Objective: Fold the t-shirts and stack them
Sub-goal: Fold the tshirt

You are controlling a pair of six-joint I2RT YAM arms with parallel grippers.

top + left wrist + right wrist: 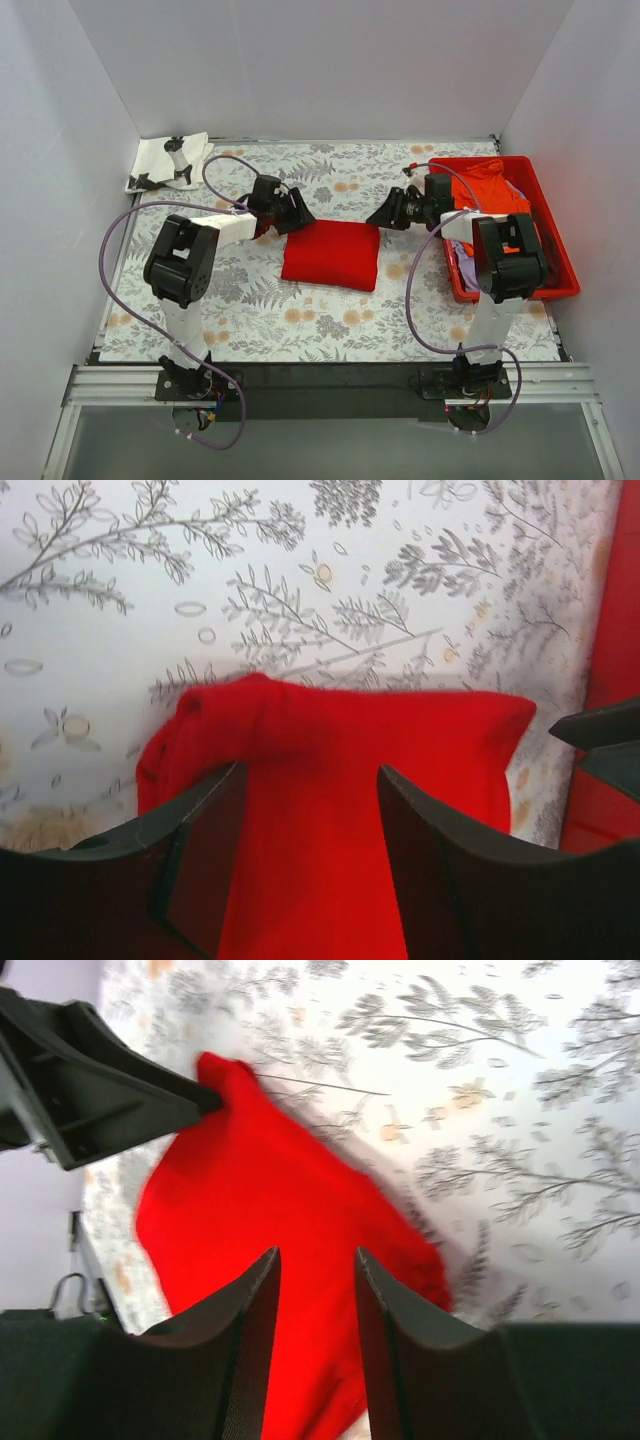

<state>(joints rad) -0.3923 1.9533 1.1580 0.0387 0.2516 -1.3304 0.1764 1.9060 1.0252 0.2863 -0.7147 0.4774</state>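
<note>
A folded bright red t-shirt (331,254) lies flat on the floral cloth near the middle of the table. It also shows in the left wrist view (330,770) and the right wrist view (270,1200). My left gripper (298,213) hovers at its far left corner, open and empty (310,790). My right gripper (385,213) hovers at its far right corner, open and empty (317,1265). A folded white t-shirt with black print (168,162) lies at the far left. Orange (492,183) and lavender (466,268) shirts lie in the red tray (560,255).
The rigid red plastic tray stands along the table's right side, under my right arm. White walls enclose the table on the left, the back and the right. The floral cloth (250,300) covers the table top.
</note>
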